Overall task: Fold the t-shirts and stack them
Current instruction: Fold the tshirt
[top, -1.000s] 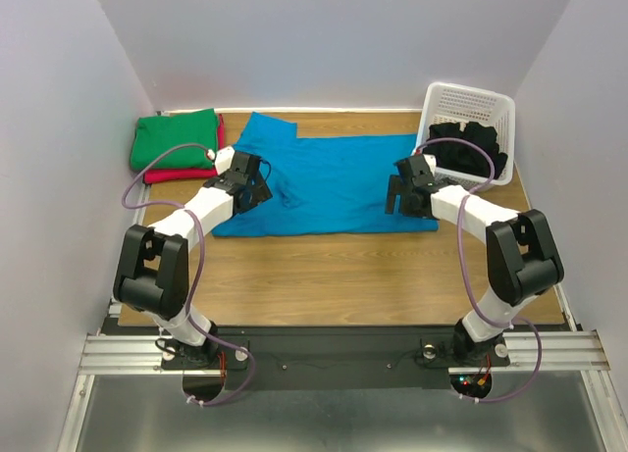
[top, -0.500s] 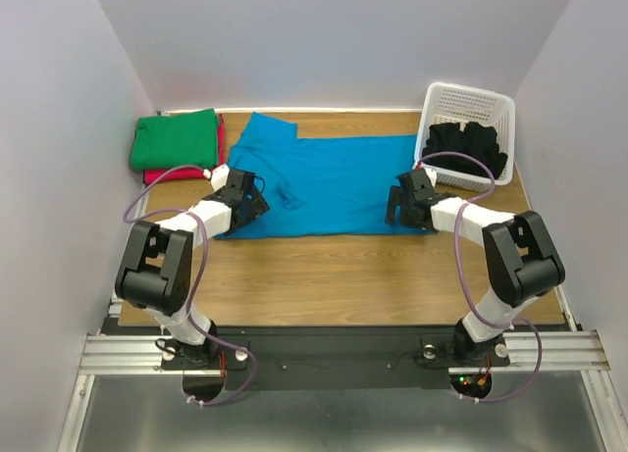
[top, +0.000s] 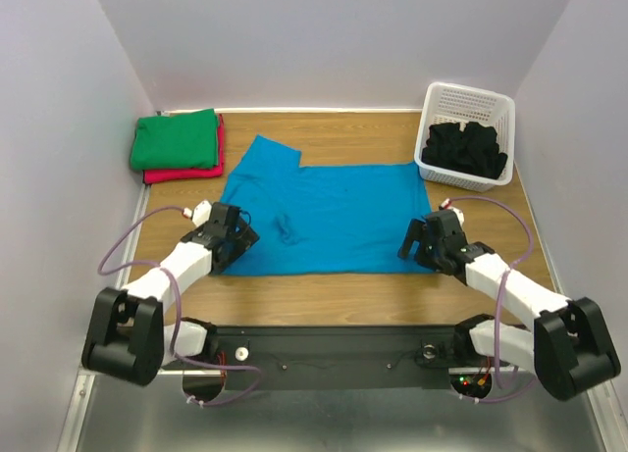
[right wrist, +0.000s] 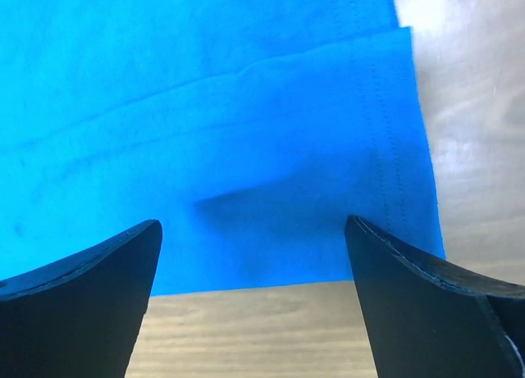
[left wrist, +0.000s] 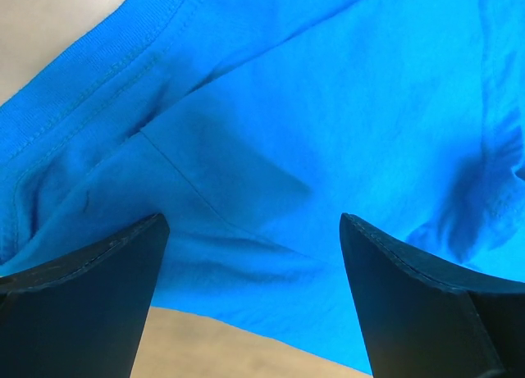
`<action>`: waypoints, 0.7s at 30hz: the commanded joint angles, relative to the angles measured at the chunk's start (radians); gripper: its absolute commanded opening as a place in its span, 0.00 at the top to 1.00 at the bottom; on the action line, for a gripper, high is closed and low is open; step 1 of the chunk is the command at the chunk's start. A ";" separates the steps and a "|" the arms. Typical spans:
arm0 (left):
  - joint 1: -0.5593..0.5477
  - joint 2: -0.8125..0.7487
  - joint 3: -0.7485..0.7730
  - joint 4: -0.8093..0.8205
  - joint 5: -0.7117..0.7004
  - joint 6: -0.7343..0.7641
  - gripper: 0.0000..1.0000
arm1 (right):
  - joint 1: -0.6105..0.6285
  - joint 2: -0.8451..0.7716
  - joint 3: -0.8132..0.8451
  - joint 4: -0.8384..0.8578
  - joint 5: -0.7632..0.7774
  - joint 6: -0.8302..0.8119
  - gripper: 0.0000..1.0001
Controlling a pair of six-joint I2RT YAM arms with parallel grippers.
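A bright blue soft cotton t-shirt [top: 324, 217] lies spread flat in the middle of the brown wooden tabletop [top: 353, 295]. The left black two-finger tool [top: 234, 244] sits at the shirt's near left corner. The right black two-finger tool [top: 420, 244] sits at its near right corner. Both tools have their fingers wide apart, so neither one is pinching the cloth. Far off to the left of the blue shirt, a folded green t-shirt [top: 177, 140] rests on top of a folded red-pink t-shirt [top: 182, 174]. Far off to the right of it stands a white plastic basket with holes [top: 471, 104], and black t-shirts [top: 466, 150] are piled inside. Only the top camera shows those shirts and the basket. The left wrist camera sees just blue cloth under the spread fingers, with a stitched edge, a soft crease and a bit of bare wood. The right wrist camera shows the shirt's side edge with two rows of stitches. There the cloth is bunched up a little between the fingers, with bare wood beside it and below it.
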 commanded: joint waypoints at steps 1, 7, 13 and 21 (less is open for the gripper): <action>0.002 -0.138 -0.077 -0.193 -0.001 -0.083 0.01 | -0.001 -0.060 -0.033 -0.101 -0.042 0.086 0.00; -0.003 -0.194 -0.097 -0.243 0.029 -0.129 0.01 | -0.001 -0.157 -0.058 -0.176 -0.057 0.132 0.00; -0.006 -0.270 -0.063 -0.318 0.018 -0.172 0.01 | 0.000 -0.192 -0.069 -0.216 -0.086 0.201 0.00; -0.006 -0.382 -0.028 -0.368 -0.005 -0.181 0.01 | 0.005 -0.304 -0.035 -0.279 -0.093 0.231 0.00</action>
